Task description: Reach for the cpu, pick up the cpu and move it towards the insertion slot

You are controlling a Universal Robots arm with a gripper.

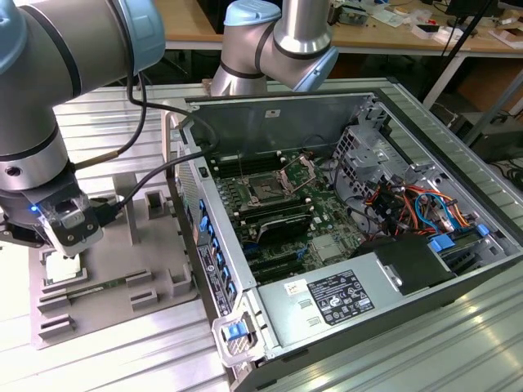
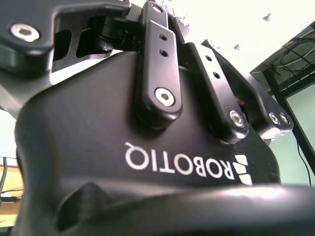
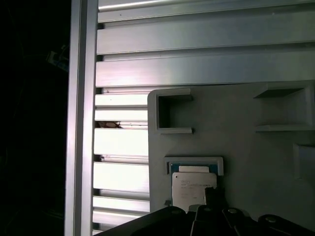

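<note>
The cpu [image 1: 60, 268] lies flat in a pocket of the grey moulded tray [image 1: 122, 278] at the exterior view's left. In the first wrist view the cpu [image 3: 192, 189] shows its silvery-white top, framed by a raised grey lip of the tray [image 3: 236, 142]. My gripper [image 1: 68, 249] hangs directly over the chip, very close to it. The gripper's black body [image 2: 147, 162] is seen close up in the second wrist view. The insertion slot [image 1: 265, 190], a dark square socket with its silver plate hinged up, sits on the green board inside the open computer case, well to the exterior view's right of the tray.
The case's metal side wall [image 1: 204, 237] stands between tray and board. A power supply [image 1: 335, 298], drive cage [image 1: 364, 151] and coloured cables [image 1: 409, 204] crowd the case. Tray and case rest on a slotted aluminium table [image 3: 197, 44]. The arm's base and shoulder stand behind the case.
</note>
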